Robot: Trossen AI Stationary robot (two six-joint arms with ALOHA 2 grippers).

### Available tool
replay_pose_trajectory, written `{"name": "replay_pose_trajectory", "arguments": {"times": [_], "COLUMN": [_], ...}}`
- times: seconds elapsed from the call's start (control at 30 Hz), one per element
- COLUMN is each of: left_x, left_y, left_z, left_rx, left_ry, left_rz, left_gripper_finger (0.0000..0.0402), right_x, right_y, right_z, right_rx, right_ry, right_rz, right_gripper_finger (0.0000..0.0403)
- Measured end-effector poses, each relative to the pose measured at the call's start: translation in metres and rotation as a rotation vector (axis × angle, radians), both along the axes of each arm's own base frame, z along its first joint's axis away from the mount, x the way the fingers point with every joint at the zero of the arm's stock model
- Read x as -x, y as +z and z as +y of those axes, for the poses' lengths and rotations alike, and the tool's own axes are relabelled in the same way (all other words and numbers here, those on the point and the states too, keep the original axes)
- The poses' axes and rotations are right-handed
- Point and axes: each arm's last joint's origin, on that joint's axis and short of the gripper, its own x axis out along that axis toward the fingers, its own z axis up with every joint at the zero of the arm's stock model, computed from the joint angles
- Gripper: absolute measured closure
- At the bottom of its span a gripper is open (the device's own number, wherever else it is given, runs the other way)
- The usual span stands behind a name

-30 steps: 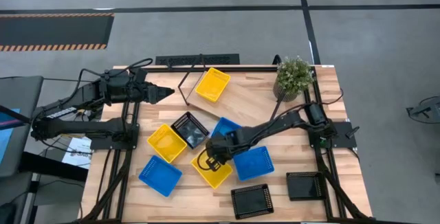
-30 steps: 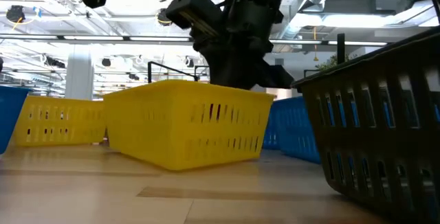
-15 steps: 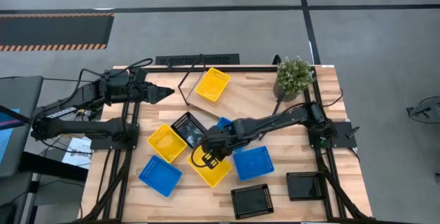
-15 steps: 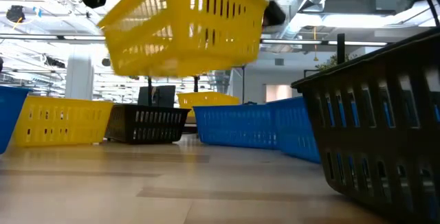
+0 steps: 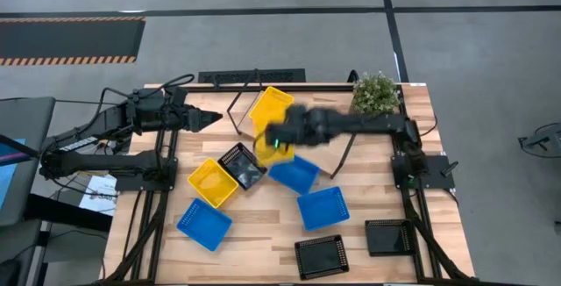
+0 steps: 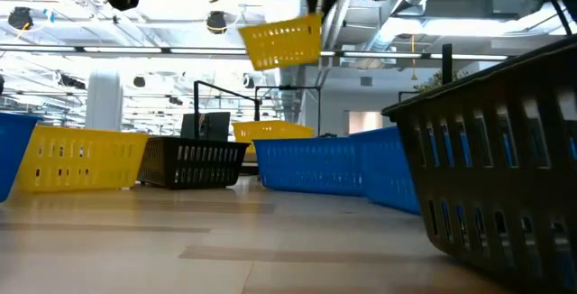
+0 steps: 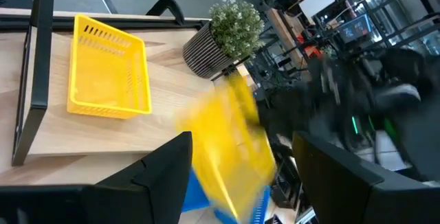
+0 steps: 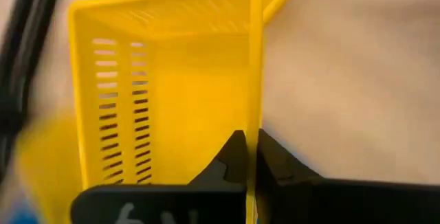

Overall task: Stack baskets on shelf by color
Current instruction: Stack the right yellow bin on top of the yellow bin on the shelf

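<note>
1. A wooden table (image 5: 368,154) stood on a grey floor, and the low view looked past it into a bright room with ceiling pipes.
2. At the far side of the table stood the shelf (image 5: 302,128), with one yellow basket (image 5: 273,102) already resting on it and a potted plant (image 5: 375,96) at the far right corner.
3. The right hand (image 5: 279,139) was clenched on the rim of a second yellow basket, the carried basket (image 6: 281,41), which hung in the air well above the table, just near of the basket on the shelf. The right wrist view showed the two fingers (image 8: 242,157) pinched on its wall.
4. The left hand (image 5: 210,119) waited at the far left of the table, released and holding nothing.
5. On the table there remained a third yellow basket (image 5: 212,182), a black basket (image 5: 241,165) just beside it, and three blue baskets: the left blue basket (image 5: 204,223), the middle blue basket (image 5: 294,174) and the near blue basket (image 5: 323,208). Two more black ones, the near black basket (image 5: 319,255) and the right black basket (image 5: 387,236), lay by the near edge.
6. The step in hand appeared to be carrying yellow to yellow. The next move would call for squaring the carried basket over the one on the shelf, lowering it to nest inside, then letting go.
</note>
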Motion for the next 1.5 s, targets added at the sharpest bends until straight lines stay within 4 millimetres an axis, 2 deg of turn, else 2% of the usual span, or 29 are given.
{"name": "replay_pose_trajectory", "arguments": {"times": [0.1,0.23,0.33,0.43,0.73,0.93,1.17,1.5], "left_x": [0.000,0.000,0.000,0.000,0.000,0.000,0.000,0.000], "left_y": [0.000,0.000,0.000,0.000,0.000,0.000,0.000,0.000], "left_z": [0.000,0.000,0.001,0.001,0.001,0.001,0.001,0.002], "left_rx": [0.016,0.036,0.045,0.065,0.071,0.070,0.061,0.055], "left_ry": [0.006,0.021,0.040,0.053,0.060,0.062,0.069,0.084], "left_rz": [-0.006,-0.013,-0.015,-0.022,-0.023,-0.023,-0.019,-0.019], "left_gripper_finger": [0.0164,0.0164,0.0164,0.0164,0.0164,0.0164,0.0164,0.0164], "right_x": [0.009,0.010,0.001,-0.007,-0.023,-0.024,-0.023,-0.026], "right_y": [0.011,0.014,0.014,0.001,-0.045,-0.063,-0.071,-0.069], "right_z": [-0.038,-0.079,-0.101,-0.115,-0.113,-0.116,-0.122,-0.126], "right_rx": [0.029,0.016,0.013,-0.010,-0.094,-0.113,-0.132,-0.128], "right_ry": [-0.192,-0.391,-0.451,-0.475,-0.538,-0.558,-0.541,-0.491], "right_rz": [-0.081,-0.208,-0.339,-0.372,-0.342,-0.310,-0.306,-0.315], "right_gripper_finger": [0.0387,0.0390,0.0386,0.0383,0.0381,0.0378,0.0378,0.0372]}}
